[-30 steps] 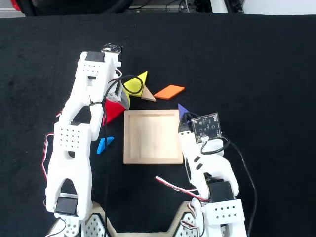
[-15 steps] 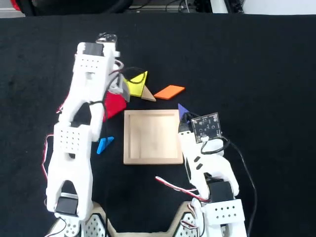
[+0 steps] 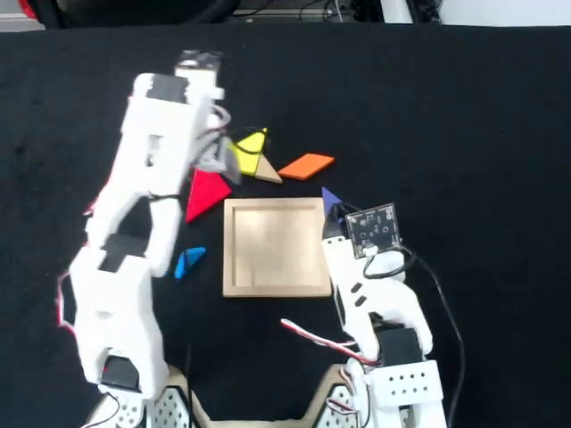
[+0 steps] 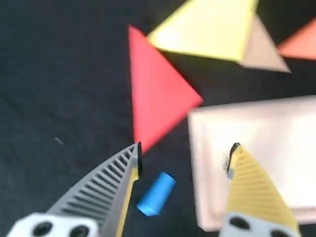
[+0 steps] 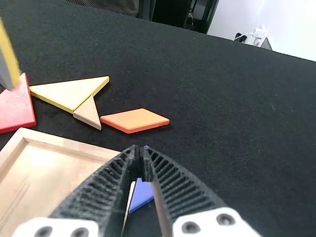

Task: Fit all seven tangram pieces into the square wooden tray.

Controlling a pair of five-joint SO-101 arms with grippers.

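White arm shells point(image 3: 134, 250); red-white cables point(image 3: 312, 337); left fingers point(image 4: 252, 190) yellow-grey; right fingers point(image 5: 98, 192) black, ribbed.

The square pale wooden tray point(image 3: 277, 291) lies flat, its floor bare. A red triangle point(image 3: 203, 192) lies just off its far left corner. Beyond the far edge, a yellow triangle point(image 3: 248, 152) touches a small pale wooden triangle point(image 3: 266, 172), with an orange parallelogram point(image 3: 306, 165) just beside them. A violet-blue piece point(image 3: 330, 197), partly hidden, sits at the far right corner. A small bright blue piece point(image 3: 189, 260) lies near the left edge.
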